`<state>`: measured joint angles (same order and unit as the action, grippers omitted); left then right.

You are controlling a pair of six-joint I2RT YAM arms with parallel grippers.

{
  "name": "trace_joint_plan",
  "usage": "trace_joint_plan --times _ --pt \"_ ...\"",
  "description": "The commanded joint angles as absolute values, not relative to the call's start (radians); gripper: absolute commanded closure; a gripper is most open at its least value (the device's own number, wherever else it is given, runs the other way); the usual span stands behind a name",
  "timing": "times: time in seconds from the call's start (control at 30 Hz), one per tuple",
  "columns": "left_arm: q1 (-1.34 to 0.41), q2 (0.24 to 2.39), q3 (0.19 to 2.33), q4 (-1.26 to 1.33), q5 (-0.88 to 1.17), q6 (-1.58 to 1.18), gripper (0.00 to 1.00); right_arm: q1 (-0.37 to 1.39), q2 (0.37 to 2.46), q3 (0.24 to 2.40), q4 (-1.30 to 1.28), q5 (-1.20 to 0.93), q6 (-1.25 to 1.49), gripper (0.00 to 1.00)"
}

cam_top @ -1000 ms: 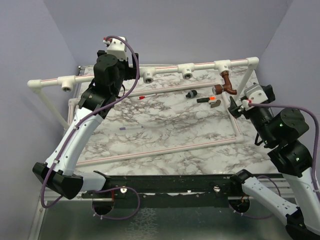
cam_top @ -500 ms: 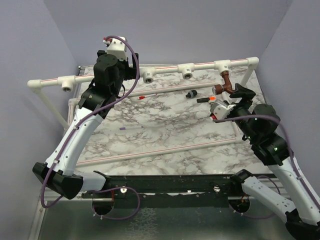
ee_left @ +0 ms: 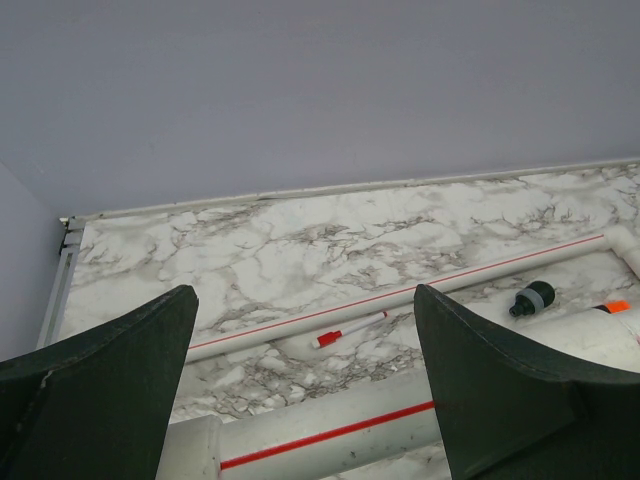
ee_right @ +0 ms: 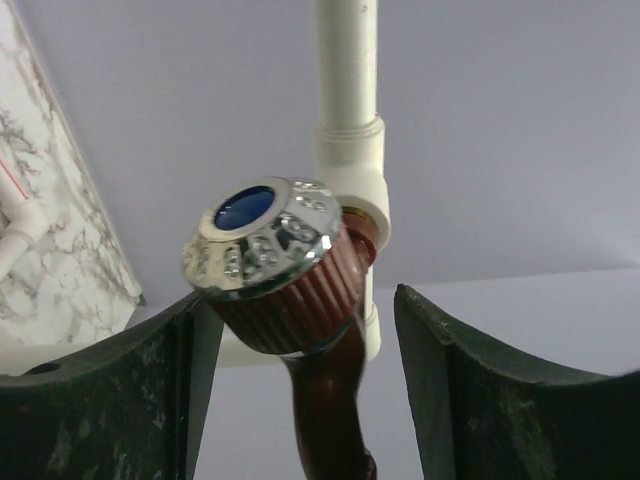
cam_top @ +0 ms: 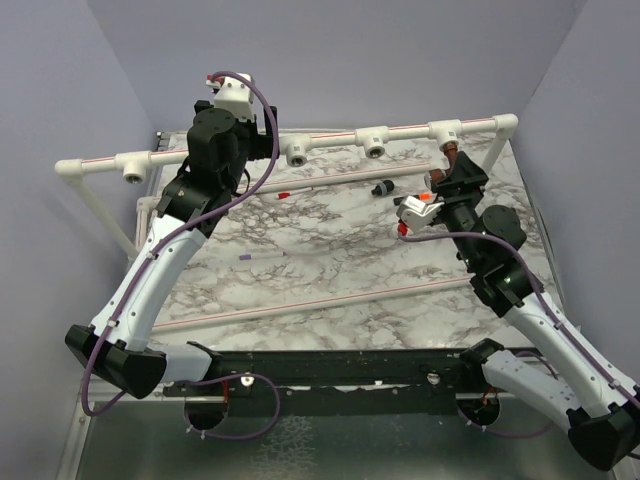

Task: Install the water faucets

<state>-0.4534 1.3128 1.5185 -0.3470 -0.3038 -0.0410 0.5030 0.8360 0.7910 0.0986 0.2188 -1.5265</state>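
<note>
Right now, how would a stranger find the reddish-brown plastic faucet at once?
Follow the raised white pipe rail along the marble table's far side to its rightmost T-fitting. The reddish-brown faucet hangs from it, between the right gripper's open fingers; only it has a silvery cap with a blue centre.

The reddish-brown faucet point(ee_right: 325, 395) looked glossy ribbed plastic, its cap point(ee_right: 262, 240) shiny chrome-like; the worktop point(cam_top: 340, 250) was smooth, marble-patterned.

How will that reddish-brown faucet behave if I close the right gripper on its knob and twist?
The reddish-brown faucet looks like rigid plastic, so it probably won't flex. Its ribbed knob should grip well; the silvery cap looks bumpy but shiny and may slip. It appears seated in the white T-fitting, so expect it to turn, not lift free.
</note>
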Motion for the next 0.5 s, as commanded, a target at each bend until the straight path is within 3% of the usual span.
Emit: trace_joint_plan --times 0.0,0.17,0.3,0.47 --pt "-0.492 1.381 1.476 -0.535 -0.181 -0.035 0.09 0.51 0.84 0.786 0.234 0.259 -1.502 0.33" --pt "-0.492 1.385 1.476 -0.535 -0.178 -0.037 0.09 0.523 0.849 0.787 0.232 0.269 -1.417 0.62" --pt "-0.492 1.385 1.477 -0.534 -0.18 -0.035 0.09 0.526 0.851 0.801 0.238 0.292 -1.296 0.98" --pt "-0.492 1.386 1.478 -0.535 -0.176 -0.038 0.09 0.529 0.859 0.833 0.229 0.325 -0.928 1.0"
